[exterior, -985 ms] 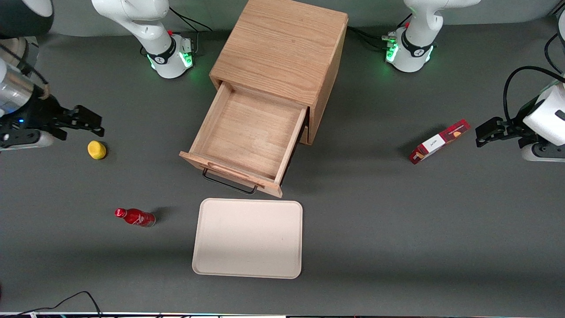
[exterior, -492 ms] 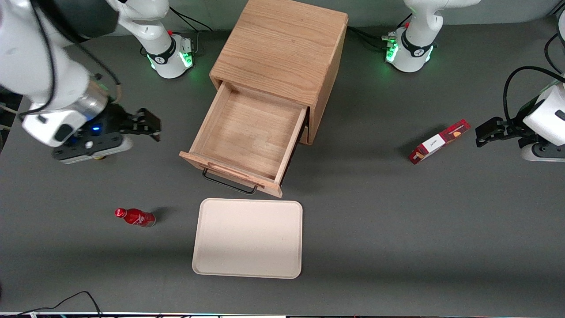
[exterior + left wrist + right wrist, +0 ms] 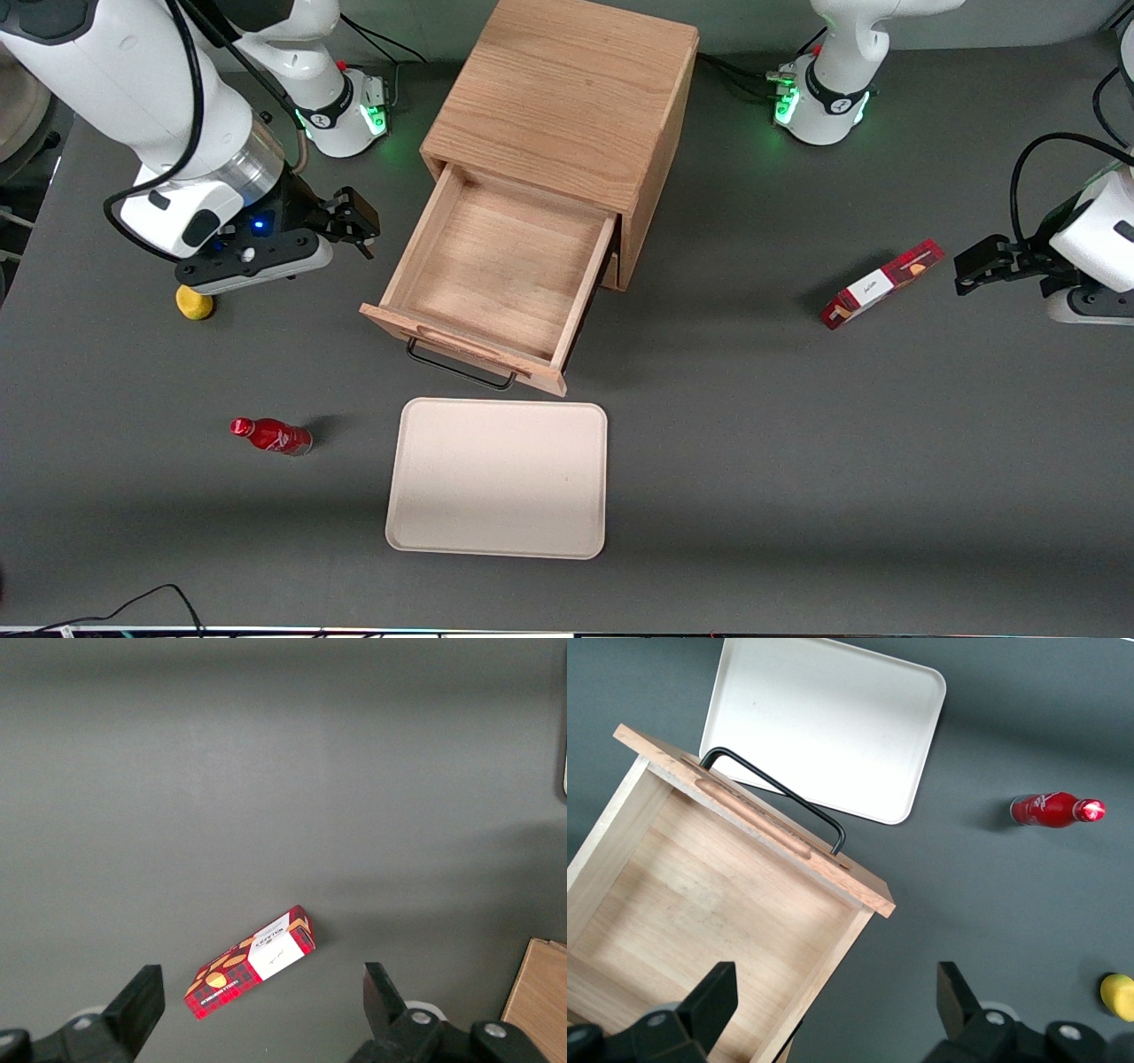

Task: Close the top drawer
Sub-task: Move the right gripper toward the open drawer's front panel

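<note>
The top drawer [image 3: 500, 266] of the wooden cabinet [image 3: 567, 89] stands pulled far out and holds nothing. Its black wire handle [image 3: 461, 368] faces the front camera, under the raised wooden lip. My gripper [image 3: 357, 226] hovers beside the drawer's side wall, on the working arm's side, a little apart from it. In the right wrist view the gripper [image 3: 833, 997] is open, with one finger over the drawer's [image 3: 718, 904] floor and the other over bare table. The handle [image 3: 775, 797] shows clearly there. Nothing is held.
A cream tray [image 3: 496, 478] lies in front of the drawer, nearer the front camera. A red bottle [image 3: 270, 436] lies on its side and a yellow fruit [image 3: 193, 303] sits under my arm. A red box [image 3: 881, 283] lies toward the parked arm's end.
My arm has swung from the working arm's end of the table toward the cabinet, passing over the yellow fruit. The gripper now hangs beside the drawer. The drawer has not moved.
</note>
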Tool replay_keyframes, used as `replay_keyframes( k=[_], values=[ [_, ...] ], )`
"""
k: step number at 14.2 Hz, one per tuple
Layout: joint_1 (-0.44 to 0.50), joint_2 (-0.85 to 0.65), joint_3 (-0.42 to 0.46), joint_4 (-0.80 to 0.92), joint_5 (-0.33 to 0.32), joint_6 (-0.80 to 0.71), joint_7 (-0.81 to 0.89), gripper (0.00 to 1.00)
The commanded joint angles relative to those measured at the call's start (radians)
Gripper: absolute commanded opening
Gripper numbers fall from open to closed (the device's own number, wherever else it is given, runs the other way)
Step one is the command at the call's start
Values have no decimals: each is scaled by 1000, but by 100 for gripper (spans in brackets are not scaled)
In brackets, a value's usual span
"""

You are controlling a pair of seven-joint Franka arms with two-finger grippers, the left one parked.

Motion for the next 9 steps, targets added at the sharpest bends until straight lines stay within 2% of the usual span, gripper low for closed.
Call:
replay_keyframes(
  k=[1, 5, 9],
  values=[
    [0, 57, 38, 55, -16, -10, 17, 100],
    [-1, 117, 81, 133, -15, -8, -21, 100],
    [-13, 116, 70, 137, -18, -31, -459, 100]
  ],
)
